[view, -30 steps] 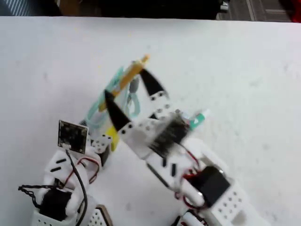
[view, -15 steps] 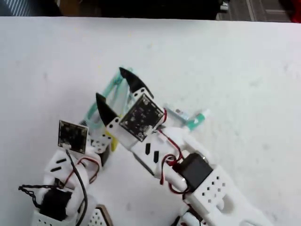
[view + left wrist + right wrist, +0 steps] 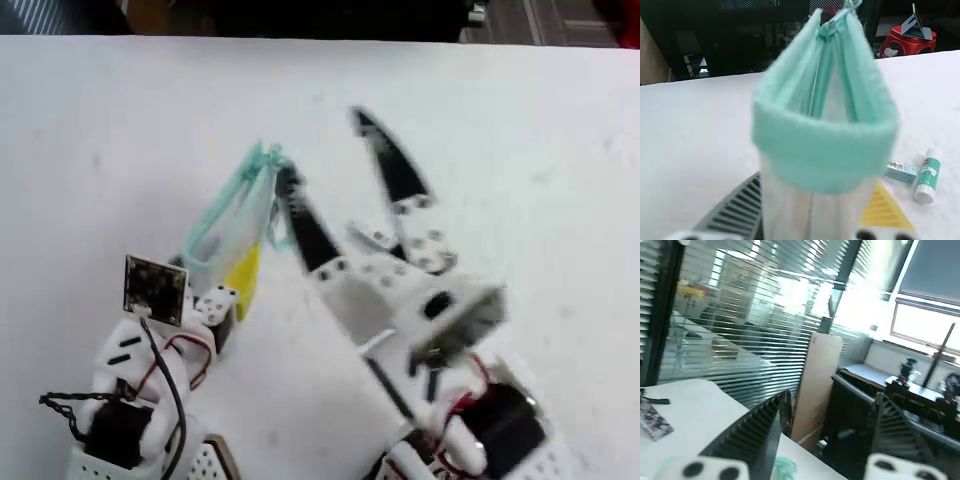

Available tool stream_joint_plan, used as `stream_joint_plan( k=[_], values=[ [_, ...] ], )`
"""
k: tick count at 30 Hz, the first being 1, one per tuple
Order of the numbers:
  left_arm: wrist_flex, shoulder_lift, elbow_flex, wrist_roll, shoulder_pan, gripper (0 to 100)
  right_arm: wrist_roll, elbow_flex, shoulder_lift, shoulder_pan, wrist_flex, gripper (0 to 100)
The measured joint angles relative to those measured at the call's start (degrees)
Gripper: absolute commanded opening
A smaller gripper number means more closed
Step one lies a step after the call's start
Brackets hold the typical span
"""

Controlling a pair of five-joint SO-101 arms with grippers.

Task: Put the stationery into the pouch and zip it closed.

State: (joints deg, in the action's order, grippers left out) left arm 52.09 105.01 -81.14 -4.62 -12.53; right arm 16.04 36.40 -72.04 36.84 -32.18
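The clear pouch (image 3: pixel 232 210) with mint-green edging is held up off the table by my left gripper (image 3: pixel 232 283), which is shut on its near end. In the left wrist view the pouch (image 3: pixel 822 145) stands between the grey finger (image 3: pixel 735 212) and the yellow finger (image 3: pixel 882 207); its zipper runs to the far tip. My right gripper (image 3: pixel 345 185) hangs open just right of the pouch with nothing between its black fingers; in its own view it (image 3: pixel 830 435) points up into the room. A glue stick (image 3: pixel 926 175) and a small eraser box (image 3: pixel 901 171) lie on the table.
The white table (image 3: pixel 500 120) has free room to the far left, far right and back. The right arm's body (image 3: pixel 440 330) covers the near right part. The table's back edge runs along a dark gap.
A yellow pen was across the pouch by the right gripper's tips a second ago and no longer shows. The right gripper passed over the pouch, then swung up and right, open.
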Motion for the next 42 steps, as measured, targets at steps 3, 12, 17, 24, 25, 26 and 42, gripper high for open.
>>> stream_joint_plan(
  k=[3, 12, 17, 24, 25, 26, 42],
  values=[
    [0.0, -0.09, 0.0, 0.0, 0.09, 3, 0.0, 3.34, -0.53, -9.85, -6.68, 24.0],
    [-4.48, -0.62, -0.09, -0.62, -0.18, 2, 0.0, 20.84, -0.18, -29.54, -17.58, 24.0],
    [-8.7, -0.62, -0.09, -0.7, -0.09, 2, 0.0, 30.95, -0.18, -29.98, -12.75, 24.0],
    [-16.53, -0.62, -6.95, -3.78, -2.37, 2, 0.0, 35.78, -0.18, -29.89, -10.46, 24.0],
    [-17.67, -0.7, -8.09, -3.96, -2.64, 2, 0.0, 35.78, -0.26, -29.8, -10.9, 24.0],
    [-18.46, -0.7, -8.79, -4.13, -2.73, 2, 0.0, 35.69, -0.26, -28.92, -11.78, 24.0],
    [-16.35, -0.18, -9.14, 0.26, -3.08, 2, 0.0, 21.45, 11.78, -24.7, -26.64, 24.0]
  ],
)
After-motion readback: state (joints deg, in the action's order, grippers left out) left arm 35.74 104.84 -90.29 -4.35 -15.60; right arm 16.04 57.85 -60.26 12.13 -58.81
